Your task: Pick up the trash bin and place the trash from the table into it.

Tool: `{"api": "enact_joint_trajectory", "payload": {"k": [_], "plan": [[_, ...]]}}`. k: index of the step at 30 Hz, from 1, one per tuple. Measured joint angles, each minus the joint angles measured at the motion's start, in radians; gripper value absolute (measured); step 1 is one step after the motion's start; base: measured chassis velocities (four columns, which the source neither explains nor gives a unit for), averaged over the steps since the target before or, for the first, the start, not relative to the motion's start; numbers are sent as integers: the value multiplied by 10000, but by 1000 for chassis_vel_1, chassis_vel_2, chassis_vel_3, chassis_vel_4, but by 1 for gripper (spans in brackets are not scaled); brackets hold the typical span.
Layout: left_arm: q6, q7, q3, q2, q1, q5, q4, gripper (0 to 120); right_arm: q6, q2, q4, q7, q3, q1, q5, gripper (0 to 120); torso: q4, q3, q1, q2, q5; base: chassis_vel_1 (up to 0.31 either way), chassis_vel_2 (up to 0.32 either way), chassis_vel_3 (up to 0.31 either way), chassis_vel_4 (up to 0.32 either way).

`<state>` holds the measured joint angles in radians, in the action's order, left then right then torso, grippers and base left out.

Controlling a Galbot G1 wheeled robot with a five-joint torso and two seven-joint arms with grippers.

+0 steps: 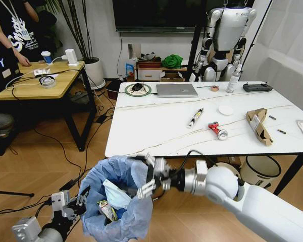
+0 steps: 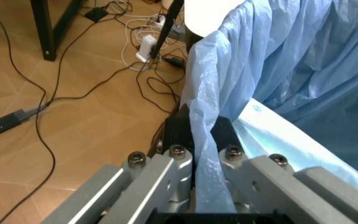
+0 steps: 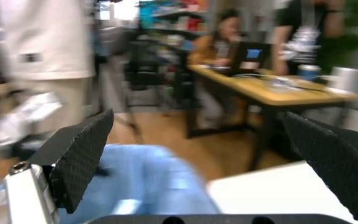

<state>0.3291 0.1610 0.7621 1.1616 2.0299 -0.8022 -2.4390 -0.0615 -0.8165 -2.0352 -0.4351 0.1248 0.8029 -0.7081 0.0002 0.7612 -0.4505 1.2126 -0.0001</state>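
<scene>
Table (image 1: 156, 128) of white marble-look stone with thin veins and black metal legs spans the middle of the head view, its near edge running just above the right arm, with open wooden floor between that edge and the robot. The small round trash bin (image 1: 116, 204), lined with a crinkly light-blue plastic bag puffing over its rim, hangs below and in front of the table's near-left corner, well clear of the wooden desk (image 1: 35, 83) to the left. A pale blue mask and a wrapper lie inside it.

The left gripper (image 1: 80, 201) is clenched on the bag at the bin's left rim; in the left wrist view its black fingertips (image 2: 179, 126) pinch a fold of the blue plastic. The right gripper (image 1: 150, 177) sits at the bin's right rim, fingers spread wide and holding nothing.

On the tabletop, toward its right half: torn brown cardboard (image 1: 258, 125) near the right edge, a crushed red can (image 1: 217, 130) close to the near edge, a white round lid (image 1: 225, 109), and a slim rolled wrapper (image 1: 195, 117). A grey laptop (image 1: 176, 90) rests at the far edge.
</scene>
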Motion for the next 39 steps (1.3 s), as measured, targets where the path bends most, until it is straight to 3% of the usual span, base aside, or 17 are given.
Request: {"api": "enact_joint_trajectory", "payload": {"k": [7, 13, 18, 21, 29, 39], "plan": [[-6, -28, -72, -79, -58, 2, 18, 0, -549, -238, 1001, 2331, -1532, 379, -327, 100, -4, 1, 0, 0, 1, 0, 0, 0, 0], [-14, -43, -48, -114, -18, 2, -61, 0, -1842, -993, 2520, 4558, -2537, -499, -808, 100, -3, 1, -1, 0, 2, 0, 0, 0, 0], [-20, -46, 24, -103, 38, 2, -115, 0, -2450, -1507, 3773, 5357, -2604, -1352, -883, 100, 0, 1, -1, 0, 2, 0, 0, 0, 0], [-23, -46, 76, -67, 100, 3, -171, 0, -3310, -1931, 4730, 5884, -2497, -1933, -902, 100, -2, 2, -1, 0, 2, 0, 0, 0, 0], [-30, -46, 120, 97, 148, 65, -206, 0, -4209, -3078, 6740, 6256, -1914, -2835, -239, 100, 0, 2, -1, -1, 0, 0, 0, 0, 0], [-50, -45, 136, 135, 129, 79, -160, 0, -4449, -3572, 7412, 6680, -1661, -2924, 139, 100, -3, 0, 0, 0, -1, 0, 0, 0, 0]]}}
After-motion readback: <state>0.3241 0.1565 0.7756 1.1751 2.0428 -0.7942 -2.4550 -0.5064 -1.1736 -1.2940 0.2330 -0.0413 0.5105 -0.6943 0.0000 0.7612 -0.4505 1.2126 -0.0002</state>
